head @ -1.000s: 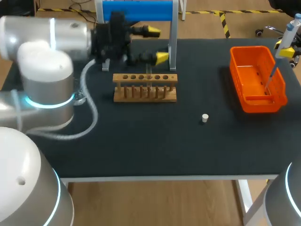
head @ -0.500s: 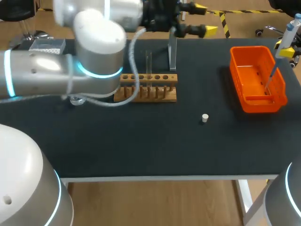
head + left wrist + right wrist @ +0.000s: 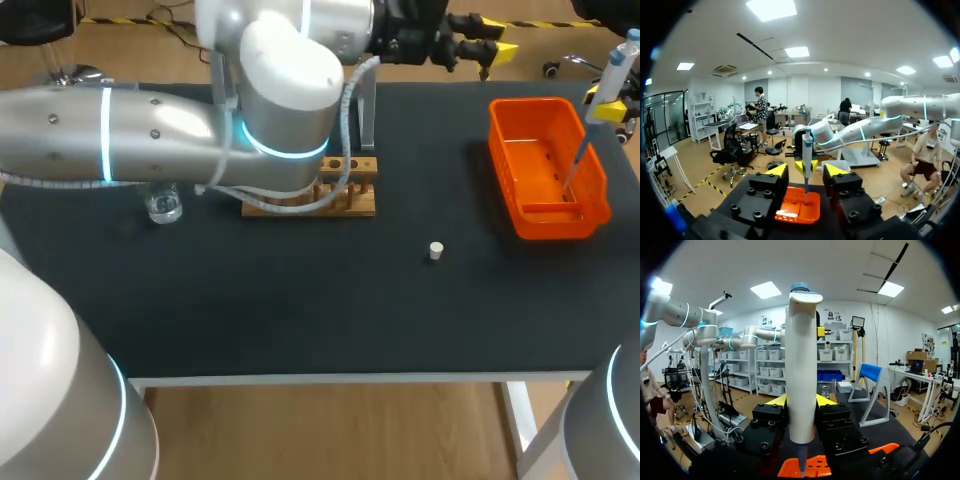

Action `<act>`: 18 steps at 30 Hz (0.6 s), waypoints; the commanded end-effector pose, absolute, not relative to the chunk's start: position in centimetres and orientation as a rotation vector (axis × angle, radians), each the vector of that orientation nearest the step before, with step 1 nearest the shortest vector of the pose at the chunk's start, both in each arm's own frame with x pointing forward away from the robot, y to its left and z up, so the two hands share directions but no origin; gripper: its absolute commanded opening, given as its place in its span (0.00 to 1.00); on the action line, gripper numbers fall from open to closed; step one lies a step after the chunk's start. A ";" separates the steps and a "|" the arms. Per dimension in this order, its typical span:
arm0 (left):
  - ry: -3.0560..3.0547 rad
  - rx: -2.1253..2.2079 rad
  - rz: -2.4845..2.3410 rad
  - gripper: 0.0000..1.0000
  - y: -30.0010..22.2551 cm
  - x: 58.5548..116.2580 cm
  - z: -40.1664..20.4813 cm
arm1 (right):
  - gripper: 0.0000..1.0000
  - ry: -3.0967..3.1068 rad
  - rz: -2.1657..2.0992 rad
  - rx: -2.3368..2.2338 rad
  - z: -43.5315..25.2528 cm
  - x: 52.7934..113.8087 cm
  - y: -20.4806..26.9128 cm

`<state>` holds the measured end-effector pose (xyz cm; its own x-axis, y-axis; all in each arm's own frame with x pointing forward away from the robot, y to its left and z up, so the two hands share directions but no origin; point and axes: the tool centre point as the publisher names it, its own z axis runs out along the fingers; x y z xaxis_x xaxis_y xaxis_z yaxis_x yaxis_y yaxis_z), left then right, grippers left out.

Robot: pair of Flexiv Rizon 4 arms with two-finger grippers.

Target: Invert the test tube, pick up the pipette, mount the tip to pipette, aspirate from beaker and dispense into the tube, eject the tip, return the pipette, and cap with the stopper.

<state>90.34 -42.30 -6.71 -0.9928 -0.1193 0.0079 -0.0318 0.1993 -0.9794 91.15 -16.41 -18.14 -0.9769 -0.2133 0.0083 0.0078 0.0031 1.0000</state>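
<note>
Tip ejection is judged to be the step in hand. The white, blue-capped pipette (image 3: pixel 801 365) is clamped upright between the fingers of the right gripper (image 3: pixel 801 401), and its slender lower end is held over the orange plastic basket (image 3: pixel 530 215). For a clean ejection the pipette should be kept vertical and well inside the basket's walls, so that the tip is dropped in rather than flicked onto the table. The left gripper (image 3: pixel 488 36) is about half open, closing and empty near the table's far edge, pointed towards the pipette. Whether a disposable tip is mounted cannot be made out; it probably is. The test tube is not seen, as much of the wooden rack (image 3: pixel 355 195) is covered by the left arm.
</note>
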 end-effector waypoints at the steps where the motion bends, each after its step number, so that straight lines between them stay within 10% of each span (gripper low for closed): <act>1: 2.367 -0.154 -1.947 0.00 -43.0 90.5 -7.0 | 0.00 -2.103 -2.096 0.227 -18.2 91.4 -16.7; 18: 2.341 -0.011 -2.073 0.00 -49.3 92.7 -6.6 | 0.00 -2.103 -2.096 0.227 -18.2 91.4 -16.7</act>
<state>90.84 -45.54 -5.79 -0.9992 -0.0394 -0.0059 -0.0006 0.1636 -0.9865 91.15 -16.41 -18.14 -0.9769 -0.2134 0.0083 0.0078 0.0030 1.0000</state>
